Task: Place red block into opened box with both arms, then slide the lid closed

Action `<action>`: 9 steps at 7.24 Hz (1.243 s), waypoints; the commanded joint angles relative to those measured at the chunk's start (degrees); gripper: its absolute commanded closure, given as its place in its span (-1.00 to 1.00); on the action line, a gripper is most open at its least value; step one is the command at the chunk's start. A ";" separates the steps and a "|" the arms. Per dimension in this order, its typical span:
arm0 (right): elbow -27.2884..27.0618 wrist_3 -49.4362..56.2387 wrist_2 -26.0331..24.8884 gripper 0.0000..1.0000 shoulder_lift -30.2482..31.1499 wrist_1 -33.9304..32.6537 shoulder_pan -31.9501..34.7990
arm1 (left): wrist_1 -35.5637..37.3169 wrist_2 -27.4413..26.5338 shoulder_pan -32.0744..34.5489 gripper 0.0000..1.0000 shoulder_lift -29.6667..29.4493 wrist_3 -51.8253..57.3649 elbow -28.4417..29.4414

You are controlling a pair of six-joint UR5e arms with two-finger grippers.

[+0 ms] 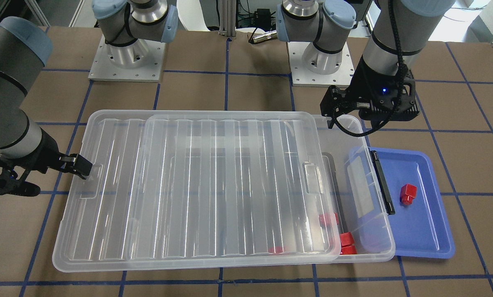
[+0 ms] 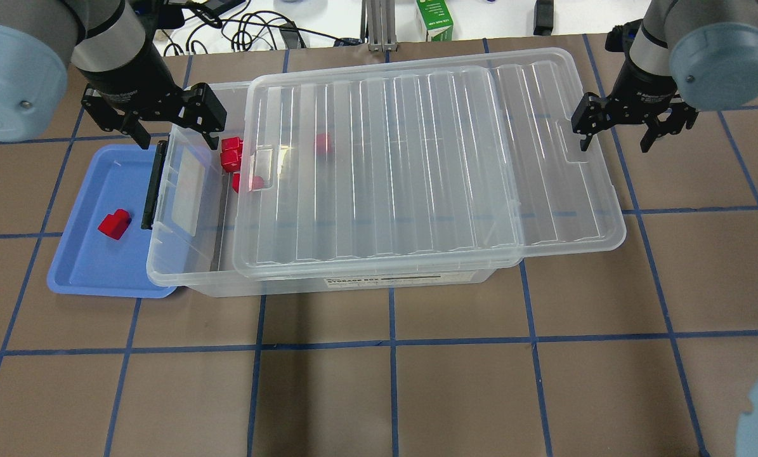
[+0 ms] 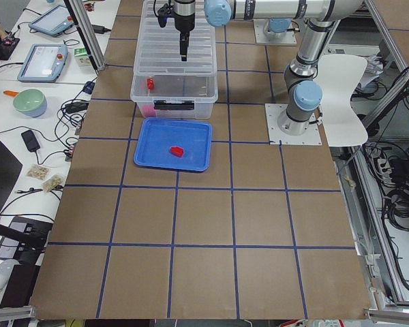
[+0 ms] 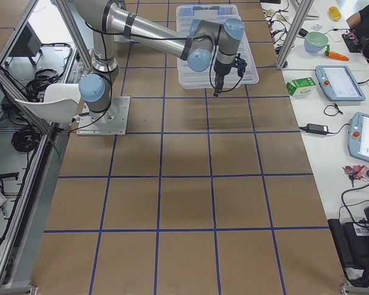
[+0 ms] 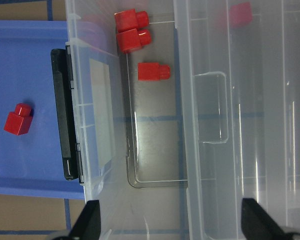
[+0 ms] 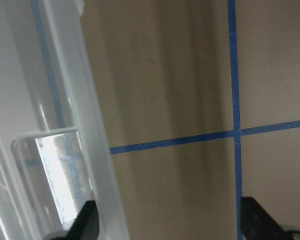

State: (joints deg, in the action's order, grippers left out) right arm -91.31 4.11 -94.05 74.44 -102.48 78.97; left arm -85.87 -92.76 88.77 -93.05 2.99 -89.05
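The clear box (image 2: 182,266) lies across the table with its black bar (image 2: 154,184) toward the blue tray. Its ribbed lid (image 2: 417,158) sits shifted toward my right arm, so a strip at the left end is uncovered. One red block (image 2: 114,223) lies on the tray (image 5: 18,119). Several red blocks (image 2: 231,152) rest inside the box, some under the lid. My left gripper (image 2: 176,130) hangs open and empty above the uncovered end (image 5: 172,222). My right gripper (image 2: 614,138) is open at the lid's far short edge, one finger by the rim (image 6: 170,225).
The blue tray (image 2: 87,266) tucks under the box's left end. A green carton (image 2: 434,19) and cables lie beyond the table's far edge. Both arm bases (image 1: 126,53) stand behind the box. Brown table with blue tape lines lies in front.
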 commanded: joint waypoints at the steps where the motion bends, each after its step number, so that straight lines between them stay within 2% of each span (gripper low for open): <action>1: 0.08 2.64 -1.57 -1.00 0.01 -0.17 -0.31 | 0.00 0.03 0.00 -1.00 -0.03 0.00 0.01; 4: 0.08 5.20 -2.54 -1.00 0.09 0.26 -3.03 | 0.00 0.03 0.00 -1.00 0.06 0.00 0.01; 9: 0.16 9.33 -4.56 -1.00 0.09 -0.18 -3.73 | 0.00 0.03 0.00 -1.00 0.06 0.00 0.01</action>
State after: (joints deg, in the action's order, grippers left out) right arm -91.17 12.14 -98.30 74.53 -102.59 75.51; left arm -85.87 -92.72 88.77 -93.03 2.99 -89.03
